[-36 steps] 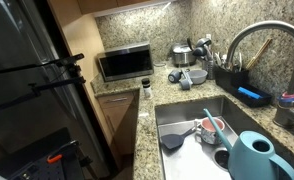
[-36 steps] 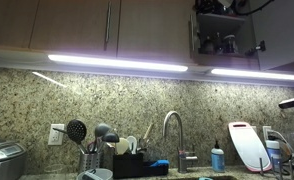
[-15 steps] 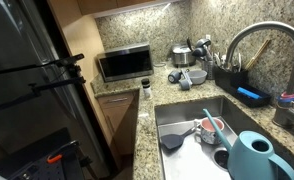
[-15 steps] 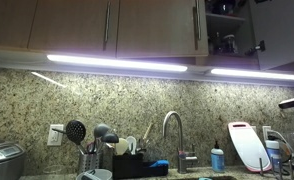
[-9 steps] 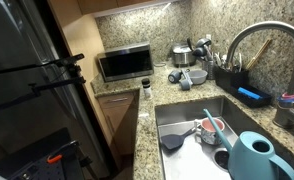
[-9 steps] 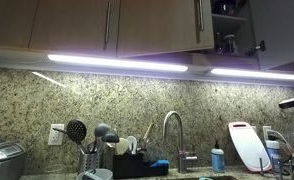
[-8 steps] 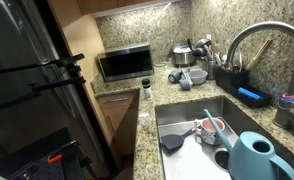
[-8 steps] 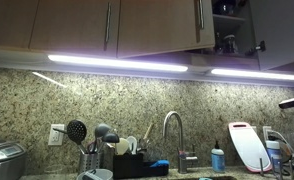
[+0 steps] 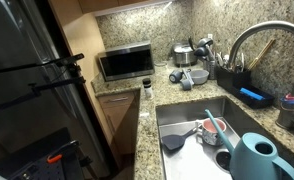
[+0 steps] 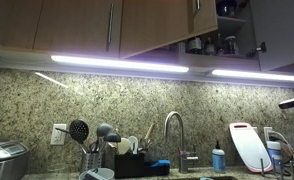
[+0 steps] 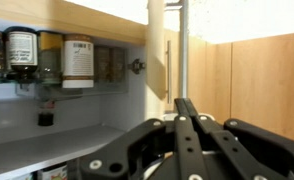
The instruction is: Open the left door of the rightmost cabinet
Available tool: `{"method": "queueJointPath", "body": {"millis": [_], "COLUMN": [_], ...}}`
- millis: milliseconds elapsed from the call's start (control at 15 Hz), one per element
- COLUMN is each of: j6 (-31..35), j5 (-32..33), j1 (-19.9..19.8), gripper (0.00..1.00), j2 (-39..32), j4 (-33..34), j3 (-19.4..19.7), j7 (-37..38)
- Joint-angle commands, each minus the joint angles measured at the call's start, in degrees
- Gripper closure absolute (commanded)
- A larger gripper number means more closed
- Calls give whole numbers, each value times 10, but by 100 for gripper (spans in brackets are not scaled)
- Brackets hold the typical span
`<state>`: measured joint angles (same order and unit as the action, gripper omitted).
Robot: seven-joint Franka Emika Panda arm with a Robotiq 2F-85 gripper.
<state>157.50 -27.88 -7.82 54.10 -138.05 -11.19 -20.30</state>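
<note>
1 change that matters: the left door (image 10: 204, 18) of the rightmost cabinet (image 10: 239, 28) has swung further out vs ~1 s ago. In an exterior view it now stands well off the cabinet front, angled toward the cam. More of the interior shows, incl. the jars (image 10: 225, 44) inside. A sec ago the panel covered more of the opening.

Judgement: task not done yet, door is only partway open. Some swing left, but can't tell the hinge limit from here.

Wrist view agrees:
- door is seen edge-on, its bar handle (image 11: 183, 50) upright
- shelf (image 11: 57, 138) w/ labelled cans (image 11: 77, 62) is exposed beside it

Gripper (image 11: 185, 105): fully clenched, fingers pressed together, nothing between them. So no grasp on the handle; my guess is it's hooking or pushing the door w/ closed fingers. The tips sit just below and in front of the handle in wrist view. Actual contact w/ handle or door edge: can't tell. Arm isn't clearly visible in the exterior views.

Rest unchanged: light strip (image 10: 117, 63) under the cabinets, faucet (image 10: 172, 128) below, both well apart from the action.
</note>
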Motion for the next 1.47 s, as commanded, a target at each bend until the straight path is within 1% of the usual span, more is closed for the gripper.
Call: {"method": "queueJointPath", "body": {"millis": [0, 267, 400, 467, 533, 600, 667, 800, 933, 1000, 1200, 1400], "j6": [32, 38, 54, 91, 82, 88, 85, 101, 133, 153, 231, 283], "j5": [99, 175, 191, 189, 190, 193, 195, 189, 181, 177, 163, 147], "j1": [90, 152, 162, 147, 142, 140, 127, 114, 97, 89, 65, 9], "gripper": [100, 100, 100, 100, 100, 100, 100, 100, 100, 100, 100, 100], "j2": [64, 106, 112, 112, 114, 111, 92, 57, 13, -9, -105, -204], "j4": [-98, -160, -165, -156, -139, -120, -85, -35, 10, 28, 89, 151], "j3": [4, 9, 23, 31, 51, 79, 105, 144, 166, 173, 187, 173], "j7": [73, 118, 136, 160, 170, 169, 172, 180, 199, 212, 259, 323]}}
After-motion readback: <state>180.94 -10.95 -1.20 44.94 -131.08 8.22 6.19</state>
